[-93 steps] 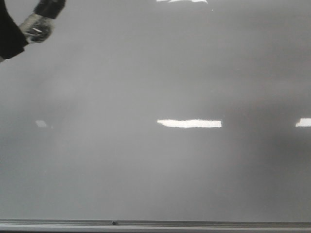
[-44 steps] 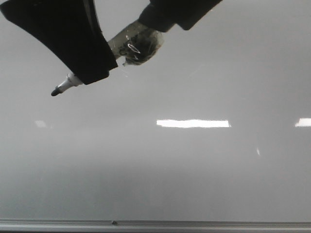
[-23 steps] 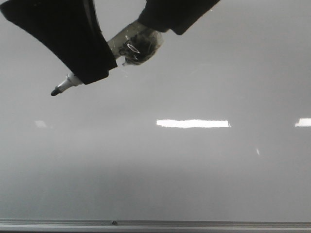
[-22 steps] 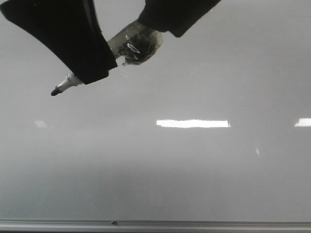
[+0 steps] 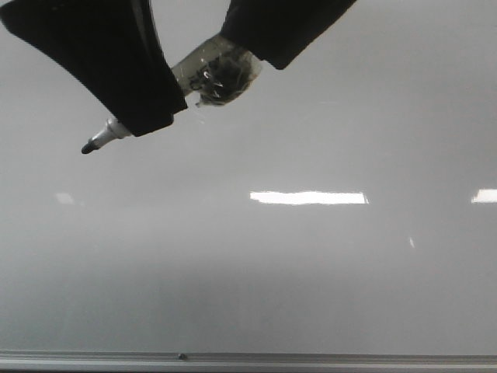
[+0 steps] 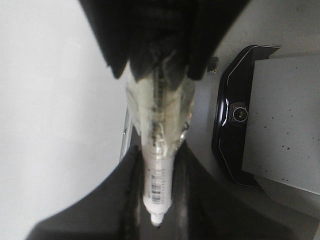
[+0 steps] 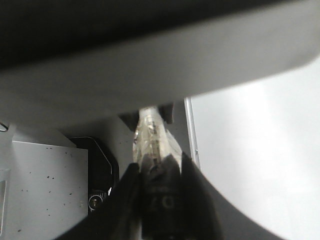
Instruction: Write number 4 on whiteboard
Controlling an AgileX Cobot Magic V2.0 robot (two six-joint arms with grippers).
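While the whiteboard (image 5: 311, 272) fills the frame unmarked, both the left gripper (image 5: 128, 85) and right gripper (image 5: 264, 27) at upper left clamp one tape-wrapped marker (image 5: 194, 70), its tip (image 5: 87, 148) pointing lower left.

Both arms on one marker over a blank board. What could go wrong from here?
1. The left gripper and right gripper both clamp the same marker; uncoordinated motion could twist or drop it.
2. The tip hangs well clear of the whiteboard at a shallow slant, so contact may skid or leave a stray stroke.
3. No number 4 shows yet; the tape-like wrap around the barrel may slip in the grip.
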